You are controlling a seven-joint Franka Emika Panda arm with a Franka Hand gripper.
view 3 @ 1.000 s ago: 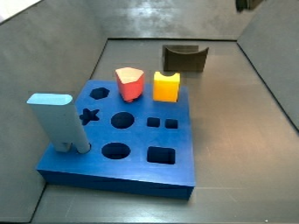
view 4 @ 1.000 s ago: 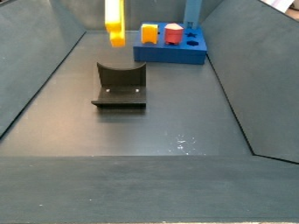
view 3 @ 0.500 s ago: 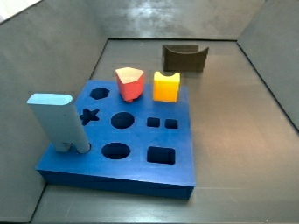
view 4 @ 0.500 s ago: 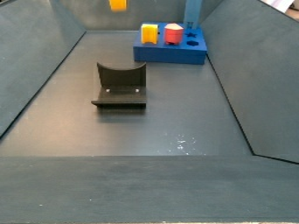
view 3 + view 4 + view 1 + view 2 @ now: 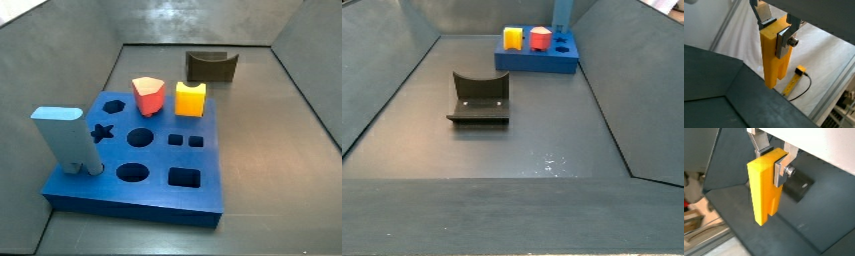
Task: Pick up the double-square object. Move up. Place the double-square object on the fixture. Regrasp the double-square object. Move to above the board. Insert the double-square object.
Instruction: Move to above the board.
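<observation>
In both wrist views my gripper is shut on the top end of the double-square object, a long orange-yellow block hanging straight down from the fingers. Its notched lower end shows in a wrist view. Neither the gripper nor the block appears in the side views; both are above their frames. The fixture, a dark block with a U-shaped cradle, stands bare on the floor. The blue board lies apart from it.
On the board stand a tall pale-blue block, a red peg and a stubby yellow block. Sloping grey walls surround the floor. A yellow plug on a cable lies outside the walls.
The double-square object has risen: a second ago it hung at the top of a side view, then only its tip showed, and now it is out of that view.
</observation>
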